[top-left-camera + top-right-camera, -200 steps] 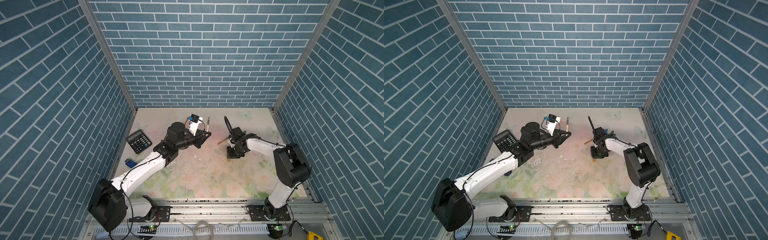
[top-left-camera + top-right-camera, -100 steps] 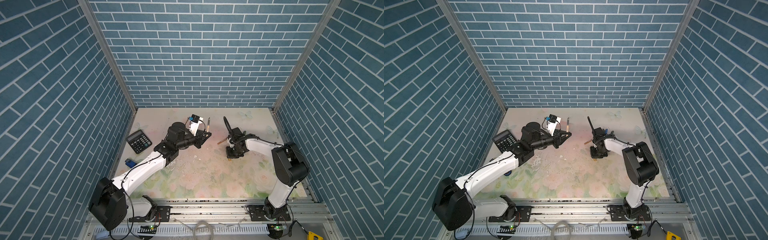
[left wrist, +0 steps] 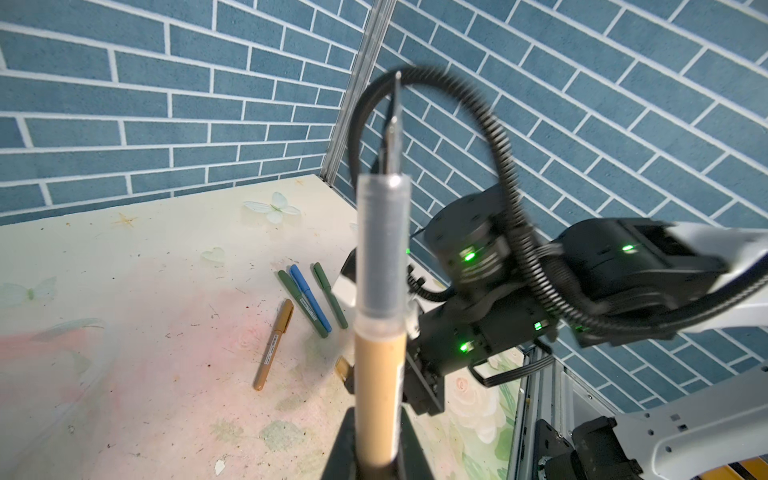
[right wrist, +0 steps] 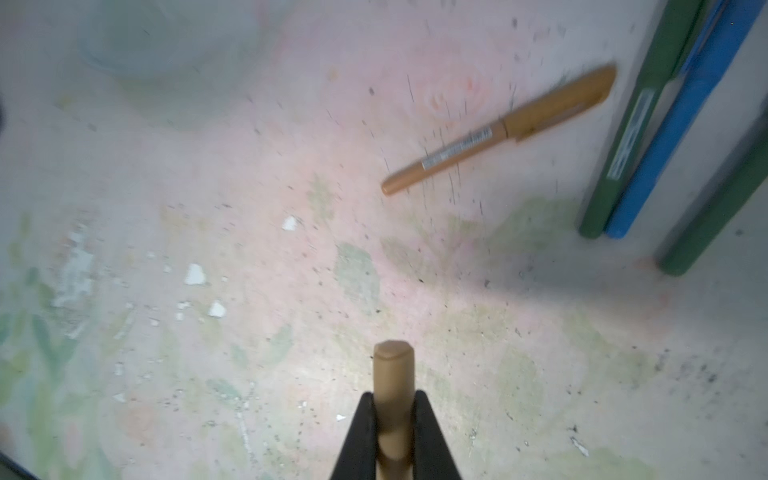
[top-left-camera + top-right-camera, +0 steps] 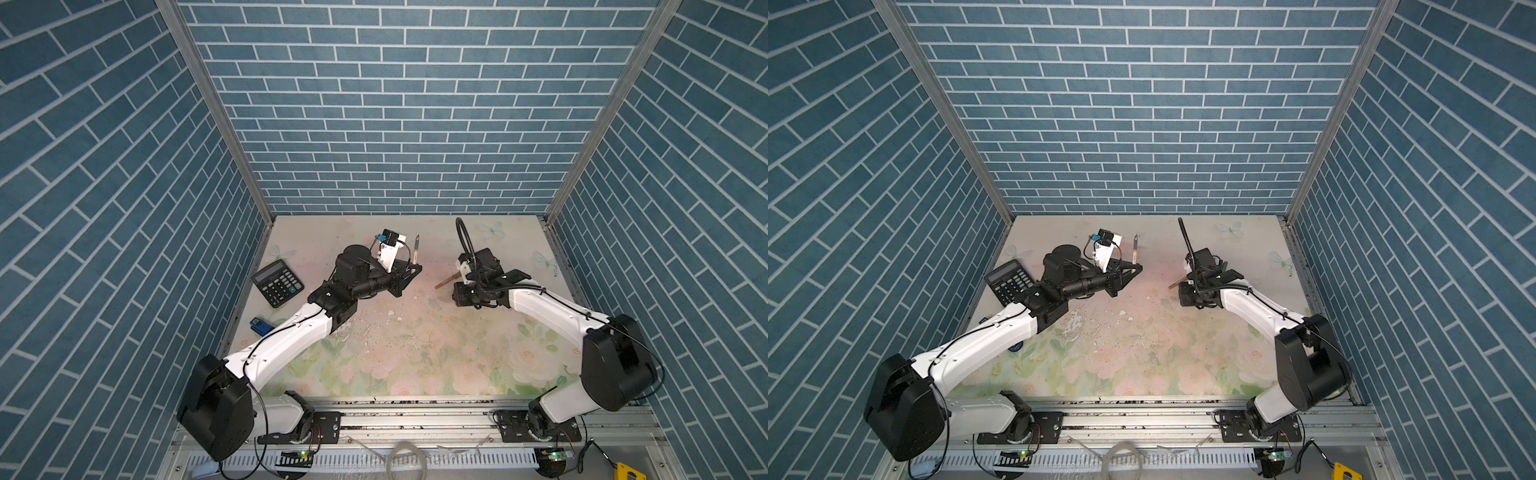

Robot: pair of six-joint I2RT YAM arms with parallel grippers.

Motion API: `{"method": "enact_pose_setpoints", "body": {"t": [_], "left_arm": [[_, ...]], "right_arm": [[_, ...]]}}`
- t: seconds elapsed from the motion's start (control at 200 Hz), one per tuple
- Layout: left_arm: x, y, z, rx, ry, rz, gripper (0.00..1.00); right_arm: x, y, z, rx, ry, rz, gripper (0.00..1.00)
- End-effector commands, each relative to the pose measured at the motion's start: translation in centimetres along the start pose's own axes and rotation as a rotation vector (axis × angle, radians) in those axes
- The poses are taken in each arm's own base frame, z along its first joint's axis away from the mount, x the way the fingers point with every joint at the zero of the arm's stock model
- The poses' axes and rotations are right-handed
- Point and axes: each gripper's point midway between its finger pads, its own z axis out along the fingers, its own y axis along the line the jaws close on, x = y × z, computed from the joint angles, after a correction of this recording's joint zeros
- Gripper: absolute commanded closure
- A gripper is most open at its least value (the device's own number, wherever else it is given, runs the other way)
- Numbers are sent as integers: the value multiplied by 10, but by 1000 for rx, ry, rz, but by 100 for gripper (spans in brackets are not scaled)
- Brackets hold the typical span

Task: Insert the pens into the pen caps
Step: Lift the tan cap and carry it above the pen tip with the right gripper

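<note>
Pens show in two places. The uncapped tan-gold pen point(image 3: 380, 374) is clamped between the fingers of the left gripper point(image 3: 377, 415) and held clear of the floral table point(image 5: 415, 353). Its translucent grip section and dark pointed tip reach out past the fingertips. In both top views it stands nearly upright above that gripper, tip uppermost. The right gripper point(image 4: 394, 399) is closed tight on a tan-gold cap point(image 4: 394, 374), whose blunt end pokes out beyond the black fingertips; this wrist view is somewhat blurred. The two grippers face each other across the middle of the table, apart, with the cap low over the surface. On the table beside the right gripper lies a capped tan-gold pen point(image 3: 274, 345), flat and on its own. Just beyond it is a small cluster: a blue pen point(image 3: 309, 297) touching a dark green pen point(image 3: 301, 303) along its length, and another green pen point(image 3: 330, 295) close beside them. All three look capped. In the top views the right arm hides this cluster. A black calculator point(image 5: 277, 282) sits near the table's left edge, well away from the pens, and a small blue item point(image 5: 259, 326) lies at that edge nearer the arm bases.
</note>
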Motion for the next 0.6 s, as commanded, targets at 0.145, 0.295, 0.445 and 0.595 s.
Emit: {"method": "enact_pose_setpoints", "body": {"t": [0.145,0.295,0.445,0.595], "left_arm": [[5,-1,-1,1,-38,92,100],[17,-3,6,-21,-4,130,100],[29,-9,13,-10,31,147,100],[34,-14,16,2,48,155,100]], "right_arm": [[-69,48,-74,-168,-394,-66,91],[-97,71,-117,-229,-543,-99,91],[-120,100,-159,-315,-692,-143,91],[-133,121,-191,-390,-814,-155,91]]}}
